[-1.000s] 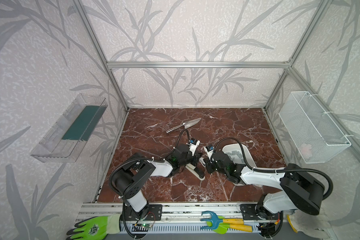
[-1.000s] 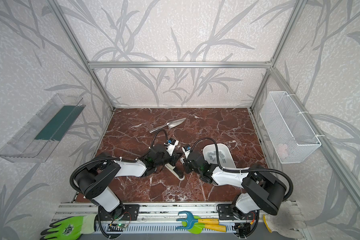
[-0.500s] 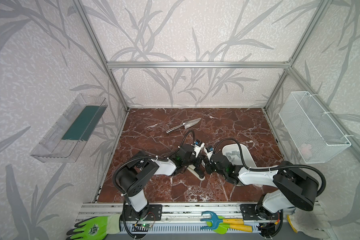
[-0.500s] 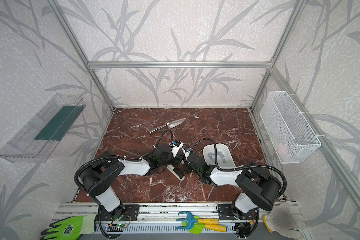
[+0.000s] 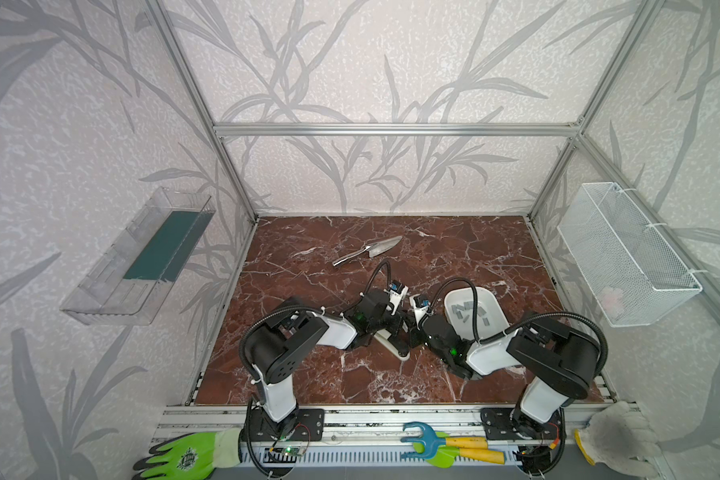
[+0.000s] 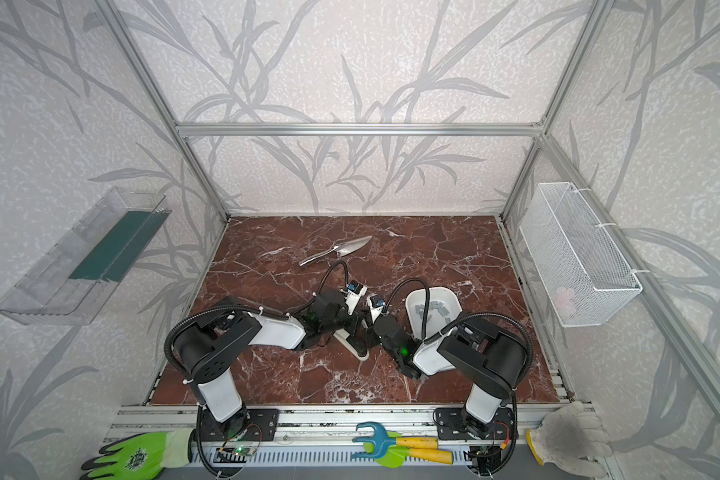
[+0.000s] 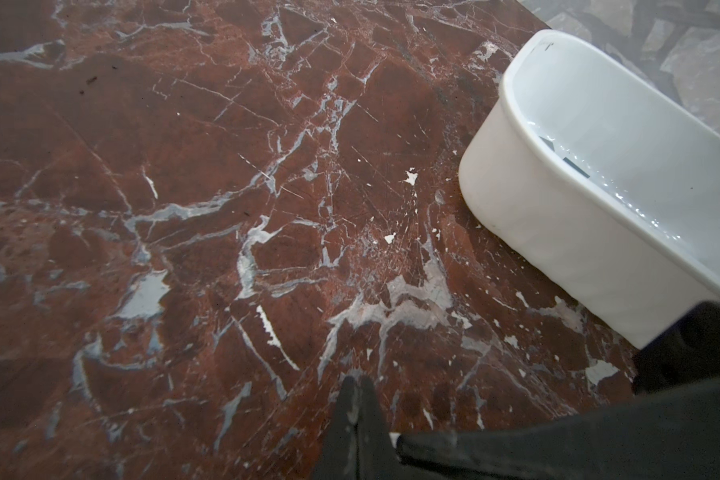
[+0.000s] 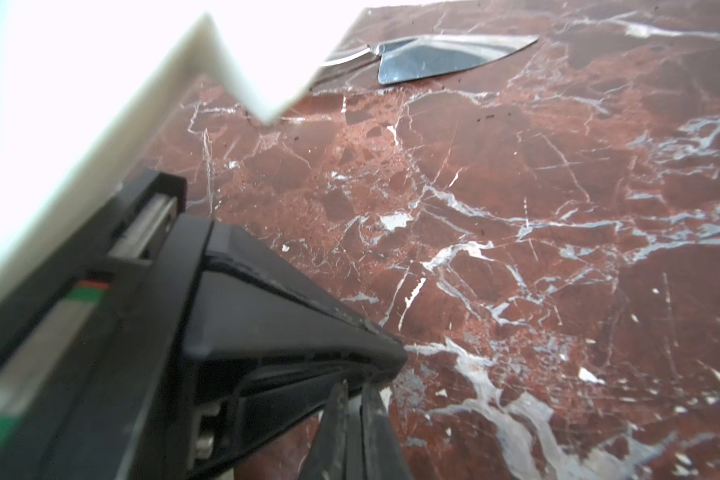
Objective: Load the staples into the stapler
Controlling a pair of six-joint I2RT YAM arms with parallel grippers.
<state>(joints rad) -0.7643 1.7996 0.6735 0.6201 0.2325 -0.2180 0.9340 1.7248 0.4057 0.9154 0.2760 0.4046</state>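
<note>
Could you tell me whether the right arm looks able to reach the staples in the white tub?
Probably yes: the staples lie uncovered in the open white tub, close beside the right arm, though the right tool is shut.

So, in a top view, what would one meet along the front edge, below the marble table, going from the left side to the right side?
Green glove → blue hand fork with a yellow handle → white glove.

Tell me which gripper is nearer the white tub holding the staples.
Right. Both meet at the stapler, but the right gripper sits next to the white tub; the left gripper lies beyond it, farther from the tub.
</note>
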